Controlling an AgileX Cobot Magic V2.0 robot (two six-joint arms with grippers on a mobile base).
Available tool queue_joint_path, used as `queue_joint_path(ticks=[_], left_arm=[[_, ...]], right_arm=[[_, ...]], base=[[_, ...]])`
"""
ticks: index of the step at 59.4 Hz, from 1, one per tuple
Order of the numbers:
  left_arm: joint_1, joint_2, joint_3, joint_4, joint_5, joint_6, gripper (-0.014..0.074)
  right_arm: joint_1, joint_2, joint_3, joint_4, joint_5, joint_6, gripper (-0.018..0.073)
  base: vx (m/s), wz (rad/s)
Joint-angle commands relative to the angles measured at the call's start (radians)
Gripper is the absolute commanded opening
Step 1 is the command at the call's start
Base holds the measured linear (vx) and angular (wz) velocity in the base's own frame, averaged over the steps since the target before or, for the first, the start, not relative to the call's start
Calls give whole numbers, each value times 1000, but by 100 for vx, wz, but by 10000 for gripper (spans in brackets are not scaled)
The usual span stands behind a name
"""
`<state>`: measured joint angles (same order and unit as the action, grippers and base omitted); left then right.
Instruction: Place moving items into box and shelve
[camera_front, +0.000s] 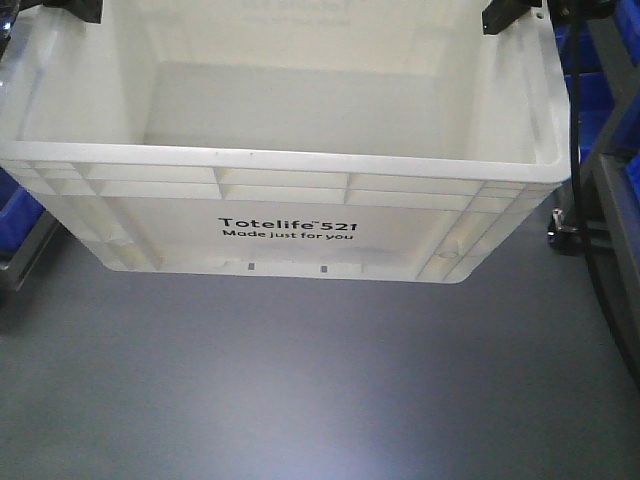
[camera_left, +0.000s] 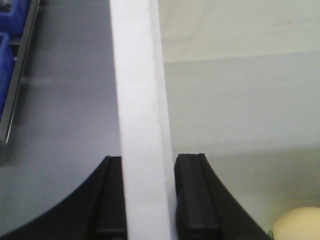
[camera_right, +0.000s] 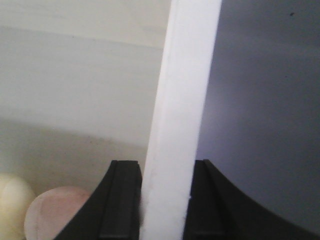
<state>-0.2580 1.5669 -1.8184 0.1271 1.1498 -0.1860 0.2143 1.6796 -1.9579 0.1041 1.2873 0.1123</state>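
Observation:
The white box (camera_front: 285, 215), printed "Totelife 521", hangs above the grey floor, held by both side rims. At the top left corner of the front view my left gripper (camera_front: 75, 10) is shut on the box's left rim (camera_left: 142, 115), a black finger (camera_left: 192, 200) pressed to each side. My right gripper (camera_front: 510, 15) is shut the same way on the right rim (camera_right: 182, 110). Inside the box, a cream-yellow moving item (camera_left: 300, 225) shows in the left wrist view. The right wrist view shows that cream item (camera_right: 12, 205) beside a pinkish one (camera_right: 55, 212).
A dark rack frame (camera_front: 615, 200) with blue bins (camera_front: 600, 110) stands close on the right, and a black cable (camera_front: 578, 120) hangs there. Another blue bin (camera_front: 20, 210) sits at the left, beside a metal rail (camera_left: 20, 75). Grey floor (camera_front: 300, 380) lies below the box.

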Motion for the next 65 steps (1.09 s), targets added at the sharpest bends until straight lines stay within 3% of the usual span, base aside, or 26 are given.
queue_joint_path(ticks=[1, 30, 65], left_arm=[[8, -58, -36, 88, -102, 2, 1], [8, -58, -36, 88, -103, 2, 1], [8, -58, -36, 86, -103, 2, 2]], right_arm=[[-15, -67, -40, -45, -5, -17, -5], [-15, -67, -40, -45, -4, -17, -5], [-15, -67, -40, -45, -4, -17, -5]], base=[[55, -61], [59, -47], [69, -10]])
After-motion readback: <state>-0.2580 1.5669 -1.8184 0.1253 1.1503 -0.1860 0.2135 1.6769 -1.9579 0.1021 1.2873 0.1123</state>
